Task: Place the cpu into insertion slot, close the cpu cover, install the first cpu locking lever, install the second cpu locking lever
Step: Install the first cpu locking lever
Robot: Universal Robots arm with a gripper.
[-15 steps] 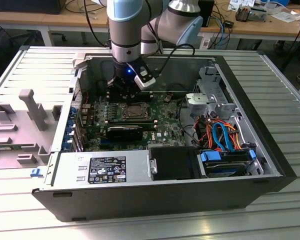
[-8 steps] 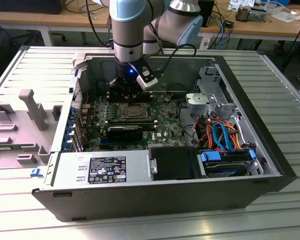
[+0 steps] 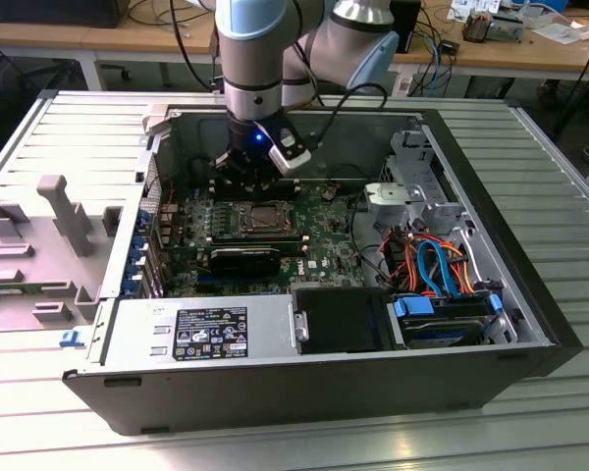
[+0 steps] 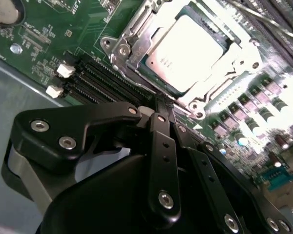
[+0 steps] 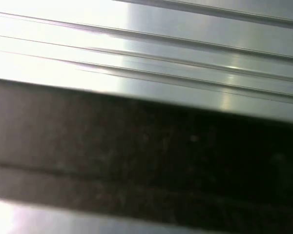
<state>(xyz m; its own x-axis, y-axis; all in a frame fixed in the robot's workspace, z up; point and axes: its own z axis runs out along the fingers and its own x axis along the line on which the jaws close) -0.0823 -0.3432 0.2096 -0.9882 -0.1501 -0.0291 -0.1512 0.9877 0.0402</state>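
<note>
Cpu (image 4: 188,51) seated in slot, cover (image 4: 136,36) lowered.
Claw (image 4: 158,105), drawn closed and empty, is poised beside it; a lever could be missed.

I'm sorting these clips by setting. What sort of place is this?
Probably an electronics or robotics lab. An opened computer case lies on a ribbed metal table under the robot arm, and wooden workbenches strewn with cables stand behind.
</note>
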